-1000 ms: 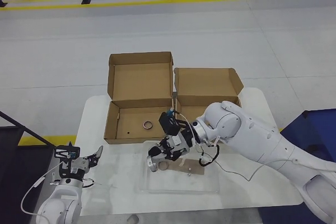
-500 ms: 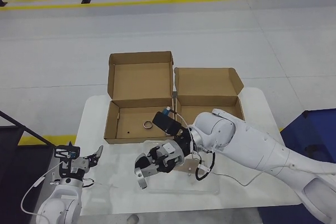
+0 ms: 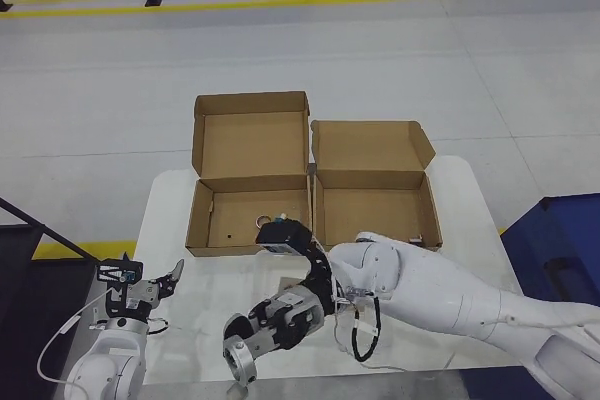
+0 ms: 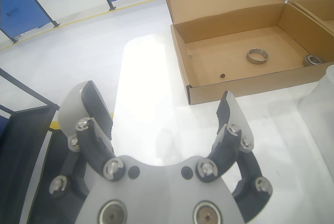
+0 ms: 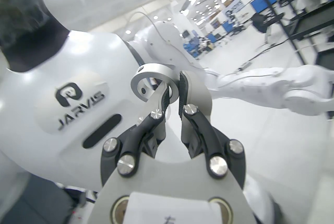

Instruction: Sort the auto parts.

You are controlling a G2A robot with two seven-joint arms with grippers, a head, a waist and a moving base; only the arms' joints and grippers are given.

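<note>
Top view: the bench (image 3: 200, 290) carries two open cardboard boxes side by side along its far edge, the left box (image 3: 230, 228) and the right box (image 3: 380, 215), with their flaps standing up. The right arm lies slantwise across the bench, and the right gripper (image 3: 242, 350) is at the near edge, close to the middle, with a metal ring (image 3: 238, 362) between its fingers. The left gripper (image 3: 160, 283) hangs at the left edge toward the near corner, well apart from both boxes.

Left wrist view: the left gripper's fingers (image 4: 96, 110) are spread wide with nothing between them, above the bare bench top. The left box stands ahead of them. On its floor lie a loose ring (image 4: 257, 56), a bearing (image 4: 312, 60) near the wall it shares with the right box, and a small dark piece (image 4: 222, 75) by the front wall. A translucent container (image 4: 318, 105) stands just in front of that box.

Right wrist view: the right gripper's fingers (image 5: 184, 89) are drawn narrow and pinch the wall of the metal ring, one finger inside the hole and the other outside. The ring is held clear of any surface.
</note>
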